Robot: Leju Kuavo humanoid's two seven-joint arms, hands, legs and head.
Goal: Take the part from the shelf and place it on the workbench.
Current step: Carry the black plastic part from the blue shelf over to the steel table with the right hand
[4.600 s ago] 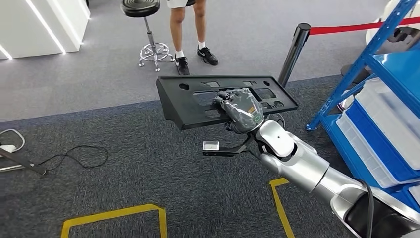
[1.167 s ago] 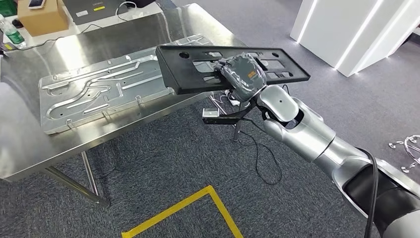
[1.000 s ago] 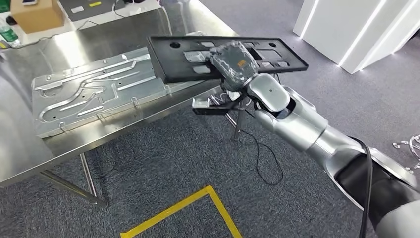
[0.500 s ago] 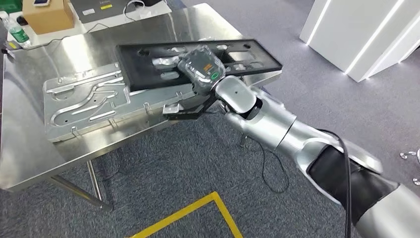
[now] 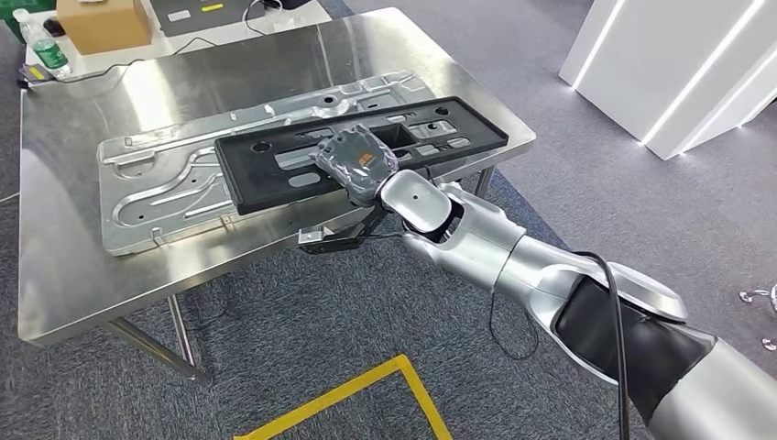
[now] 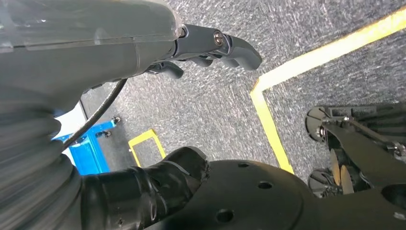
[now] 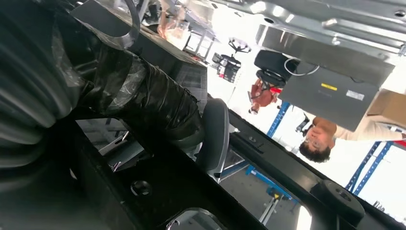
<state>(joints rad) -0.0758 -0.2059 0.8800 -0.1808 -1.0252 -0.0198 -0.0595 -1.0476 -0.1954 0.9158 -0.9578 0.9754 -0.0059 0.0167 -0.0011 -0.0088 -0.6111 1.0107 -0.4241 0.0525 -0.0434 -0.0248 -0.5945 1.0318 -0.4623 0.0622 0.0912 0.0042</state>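
right robot hand (image 5: 355, 163) grips black part (image 5: 275, 174) | above workbench (image 5: 64, 266) near edge

A shiny steel desk (image 5: 64, 275) on thin metal legs fills the upper left of the frame and stands on grey carpet (image 5: 302, 348) marked with a yellow line (image 5: 366, 380). A large silver stamped metal panel (image 5: 156, 197) lies flat on the desk, running from centre left toward its upper right. A long black plastic part (image 5: 275, 174) lies over the panel's right half.
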